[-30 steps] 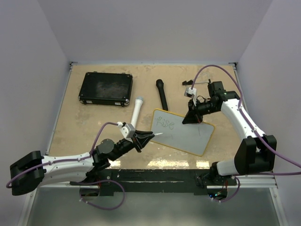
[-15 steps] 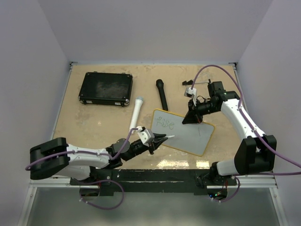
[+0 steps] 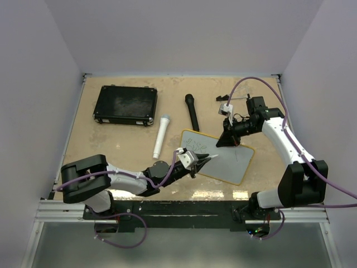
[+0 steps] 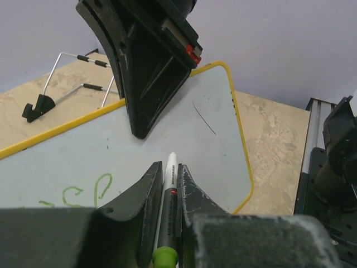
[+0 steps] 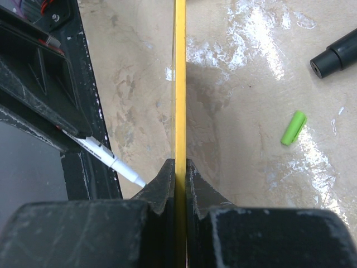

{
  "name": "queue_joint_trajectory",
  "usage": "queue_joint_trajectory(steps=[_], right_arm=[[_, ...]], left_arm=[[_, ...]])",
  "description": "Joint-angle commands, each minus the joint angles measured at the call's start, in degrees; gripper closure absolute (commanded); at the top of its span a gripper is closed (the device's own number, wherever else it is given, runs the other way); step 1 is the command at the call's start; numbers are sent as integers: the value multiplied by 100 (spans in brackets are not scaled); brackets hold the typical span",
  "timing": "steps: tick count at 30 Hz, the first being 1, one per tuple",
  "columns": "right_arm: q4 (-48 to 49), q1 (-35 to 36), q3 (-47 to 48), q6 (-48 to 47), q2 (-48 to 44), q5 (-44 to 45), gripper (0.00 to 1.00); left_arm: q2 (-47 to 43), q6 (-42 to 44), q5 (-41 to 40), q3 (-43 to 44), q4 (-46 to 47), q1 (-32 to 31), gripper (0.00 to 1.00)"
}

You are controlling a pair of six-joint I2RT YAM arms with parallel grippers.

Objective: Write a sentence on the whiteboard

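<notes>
The whiteboard (image 3: 226, 162) lies tilted at centre right, its yellow rim (image 5: 179, 84) edge-on in the right wrist view. My right gripper (image 3: 226, 139) is shut on the far rim (image 5: 179, 167). Green marker words (image 3: 195, 147) sit near the board's left end, also showing as green marker words (image 4: 83, 192) in the left wrist view. My left gripper (image 3: 203, 162) is shut on a white-tipped marker (image 4: 170, 190) with a green end. Its tip points over the board's middle, toward the right gripper (image 4: 150, 72). Whether the tip touches the surface I cannot tell.
A black case (image 3: 125, 105) lies at the back left. A white microphone (image 3: 162, 135) lies to the left of the board and a black microphone (image 3: 192, 111) behind it. A wire stand (image 3: 226, 100) sits at the back right. A green marker cap (image 5: 292, 128) lies loose on the table.
My left arm has swept to the right, carrying the marker from the board's left corner to over its middle. The right gripper and the board have stayed put.
</notes>
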Motion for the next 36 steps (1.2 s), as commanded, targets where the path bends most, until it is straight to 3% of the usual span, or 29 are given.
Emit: queue_joint_trajectory(steps=[1, 19, 36], right_arm=[[182, 0, -35, -262, -154, -294, 100], [164, -8, -26, -288, -154, -321, 100], [173, -8, -52, -280, -172, -303, 100]], left_arm=[[192, 123, -121, 371, 541, -30, 100], [465, 343, -542, 644, 251, -30, 100], [167, 334, -982, 293, 216, -30, 100]])
